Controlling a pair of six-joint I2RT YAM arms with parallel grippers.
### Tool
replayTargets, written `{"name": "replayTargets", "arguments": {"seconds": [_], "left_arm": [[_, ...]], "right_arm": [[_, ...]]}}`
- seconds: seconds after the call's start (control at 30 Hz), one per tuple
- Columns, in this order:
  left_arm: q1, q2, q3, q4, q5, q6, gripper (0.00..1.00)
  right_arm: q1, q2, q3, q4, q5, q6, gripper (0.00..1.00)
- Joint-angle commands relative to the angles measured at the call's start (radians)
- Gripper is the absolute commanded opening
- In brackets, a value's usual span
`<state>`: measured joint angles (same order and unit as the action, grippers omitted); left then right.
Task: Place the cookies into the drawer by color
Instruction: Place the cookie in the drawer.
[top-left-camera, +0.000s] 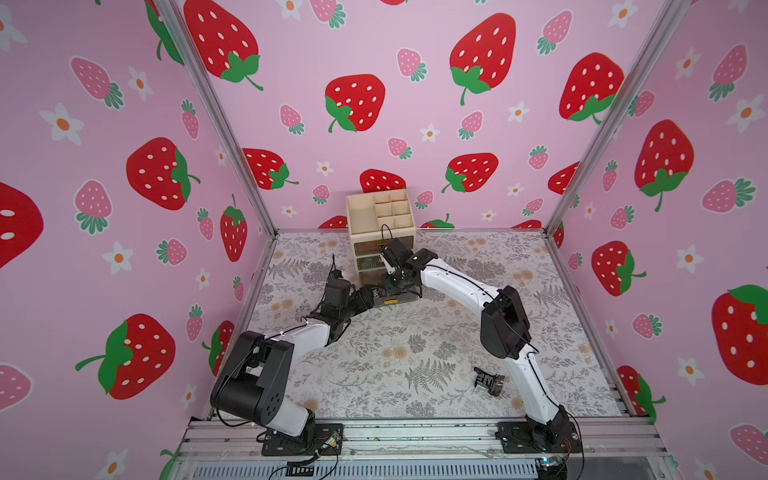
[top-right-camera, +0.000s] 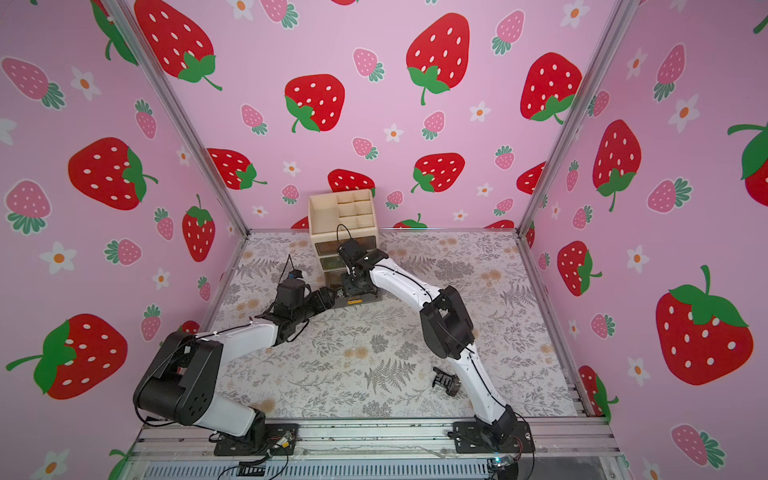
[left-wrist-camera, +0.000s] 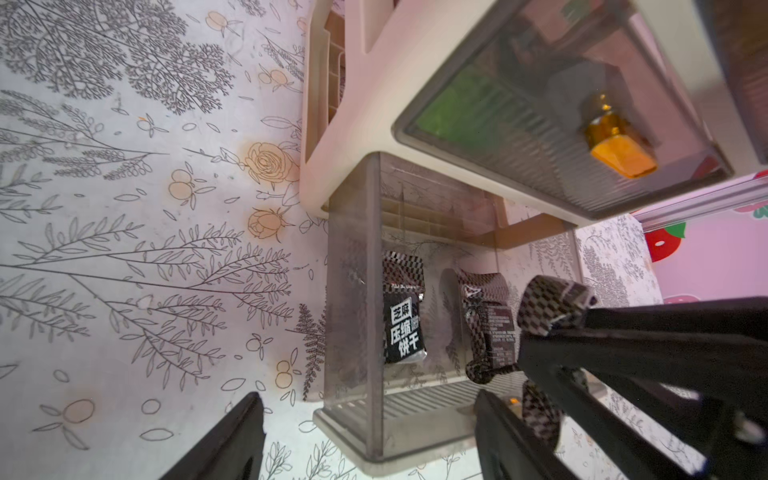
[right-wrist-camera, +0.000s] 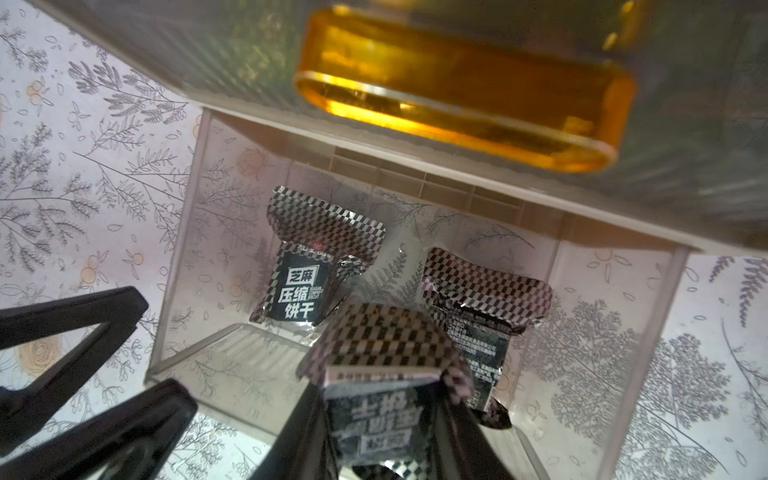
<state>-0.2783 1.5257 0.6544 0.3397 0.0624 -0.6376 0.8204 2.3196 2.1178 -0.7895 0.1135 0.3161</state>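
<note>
Right gripper (right-wrist-camera: 376, 432) was clamped on a black checkered foil cookie packet (right-wrist-camera: 374, 340) over the pulled-out smoky translucent bottom drawer (right-wrist-camera: 178, 249), matching two black packets (right-wrist-camera: 299, 282) inside; left gripper (left-wrist-camera: 370, 449) gaped empty at its front.

In both top views, the pulled-out bottom drawer (top-left-camera: 403, 298) at frame centre is mostly buried under the left arm (top-left-camera: 353, 301) and right arm (top-left-camera: 401, 270), so its contents can't be seen, and the loose black cookie (top-left-camera: 489, 380) at lower right is too small to read. In the right wrist view the held cookie (right-wrist-camera: 376, 365) runs off the bottom edge, label smeared, and the gold handle (right-wrist-camera: 457, 104) along the top is blurred and clipped.
</note>
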Motion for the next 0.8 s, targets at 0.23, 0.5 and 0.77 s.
{"name": "replayTargets", "arguments": {"seconds": [0.23, 0.5, 0.77], "left_arm": [[0.031, 0.023, 0.024, 0.03, 0.009, 0.018, 0.72], [0.044, 0.041, 0.004, 0.074, 0.035, 0.014, 0.68], [0.053, 0.038, -0.006, 0.09, 0.061, 0.015, 0.67]], "right_arm": [[0.021, 0.048, 0.089, -0.003, 0.065, -0.095, 0.3], [0.026, 0.1, 0.107, 0.058, 0.021, -0.131, 0.31], [0.011, 0.138, 0.116, 0.051, -0.024, -0.094, 0.33]]}}
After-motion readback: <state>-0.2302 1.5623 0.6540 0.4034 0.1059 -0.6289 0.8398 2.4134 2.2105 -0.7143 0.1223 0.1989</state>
